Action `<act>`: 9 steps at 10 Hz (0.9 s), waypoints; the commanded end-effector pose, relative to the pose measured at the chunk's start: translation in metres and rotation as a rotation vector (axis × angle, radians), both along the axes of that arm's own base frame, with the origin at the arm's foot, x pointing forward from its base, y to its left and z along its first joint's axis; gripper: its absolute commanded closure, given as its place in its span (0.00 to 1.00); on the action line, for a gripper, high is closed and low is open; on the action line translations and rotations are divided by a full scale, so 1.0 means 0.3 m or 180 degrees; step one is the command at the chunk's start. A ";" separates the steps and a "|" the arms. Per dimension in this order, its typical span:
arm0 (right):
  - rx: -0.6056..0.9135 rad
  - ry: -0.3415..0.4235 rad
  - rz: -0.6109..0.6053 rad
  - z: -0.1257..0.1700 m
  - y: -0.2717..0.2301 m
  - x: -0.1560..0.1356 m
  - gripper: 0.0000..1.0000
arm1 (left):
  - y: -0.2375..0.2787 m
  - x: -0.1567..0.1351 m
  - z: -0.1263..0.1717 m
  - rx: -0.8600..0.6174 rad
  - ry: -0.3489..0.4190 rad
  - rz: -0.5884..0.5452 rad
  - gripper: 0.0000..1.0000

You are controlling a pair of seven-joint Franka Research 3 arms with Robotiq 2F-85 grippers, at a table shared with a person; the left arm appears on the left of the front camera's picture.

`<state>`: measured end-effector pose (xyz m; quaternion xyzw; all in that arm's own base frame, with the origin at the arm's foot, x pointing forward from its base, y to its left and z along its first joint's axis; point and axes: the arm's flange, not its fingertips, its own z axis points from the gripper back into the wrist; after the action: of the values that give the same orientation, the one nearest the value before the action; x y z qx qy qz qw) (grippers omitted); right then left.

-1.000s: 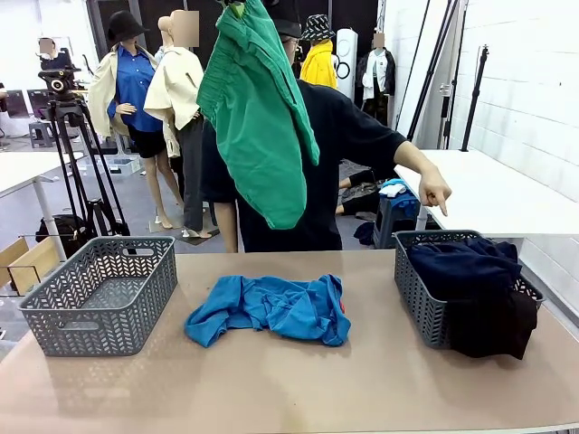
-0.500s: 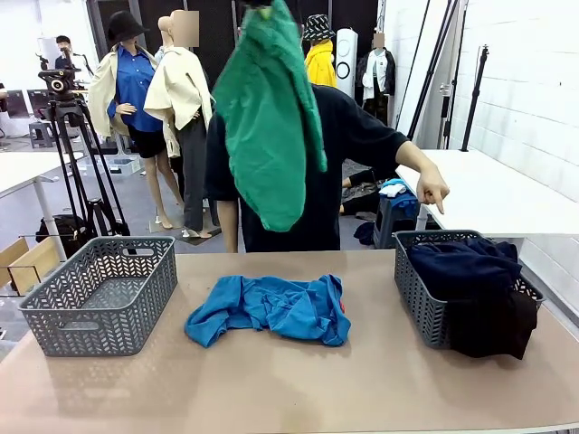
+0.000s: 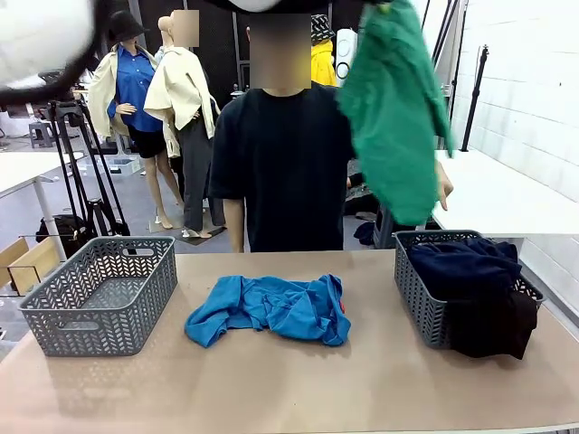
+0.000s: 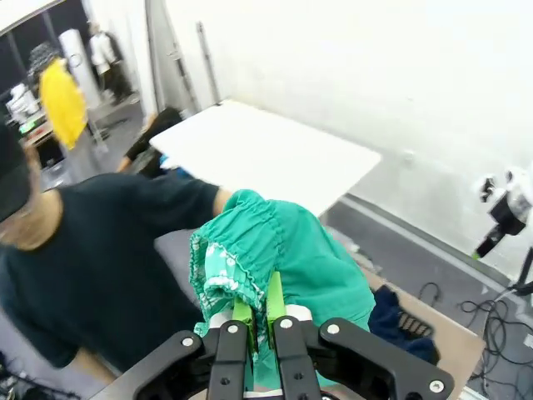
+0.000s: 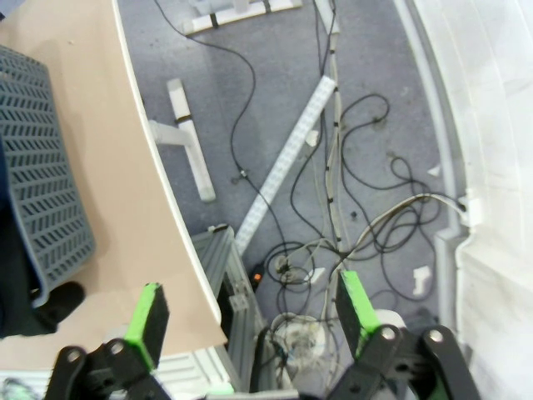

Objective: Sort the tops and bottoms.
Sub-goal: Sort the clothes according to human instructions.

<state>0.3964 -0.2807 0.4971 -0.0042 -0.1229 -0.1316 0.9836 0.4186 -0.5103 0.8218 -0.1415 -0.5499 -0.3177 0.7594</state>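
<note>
Green shorts [image 3: 393, 108] hang high at the right, above the right grey basket [image 3: 412, 289]. In the left wrist view my left gripper [image 4: 258, 304] is shut on the shorts' gathered waistband [image 4: 250, 258]. The right basket holds other bottoms: dark navy trousers [image 3: 461, 262] and a black garment [image 3: 488, 325] draped over its front. A blue top [image 3: 271, 307] lies crumpled mid-table. My right gripper [image 5: 254, 312] is open with nothing between its fingers, off the table's edge [image 5: 158, 192] and looking down at the floor.
An empty grey basket [image 3: 99, 294] stands at the table's left. A person in a black T-shirt [image 3: 280, 163] stands behind the table, one hand [image 3: 443, 190] partly hidden by the shorts. Part of my white left arm [image 3: 36, 45] blurs across the top left. Cables [image 5: 333, 183] cover the floor.
The green shorts have swung from in front of the person to the right, now hanging over the right basket. The left arm has swept across the top of the picture.
</note>
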 end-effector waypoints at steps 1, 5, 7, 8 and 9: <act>0.0001 0.0004 0.0013 -0.001 -0.001 0.003 0.00 | -0.257 0.077 0.083 -0.0128 0.0010 -0.0346 1.00; 0.0001 0.0004 0.0013 -0.001 -0.001 0.003 0.00 | -0.553 0.077 -0.276 0.0342 0.0352 -0.0397 1.00; 0.0001 0.0004 0.0013 -0.001 -0.001 0.003 0.00 | -0.582 0.105 -0.458 0.0511 0.0708 -0.0335 1.00; 0.0001 0.0004 0.0013 -0.001 -0.001 0.003 0.00 | -0.612 0.088 -0.560 0.0607 0.0860 -0.0361 1.00; 0.0001 0.0004 0.0013 -0.001 -0.001 0.003 0.00 | -0.640 0.083 -0.677 0.0630 0.1085 -0.0473 1.00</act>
<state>0.3964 -0.2809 0.4968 -0.0041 -0.1227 -0.1318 0.9836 0.4330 -0.6672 0.6108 -0.1350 -0.3954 -0.3951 0.8181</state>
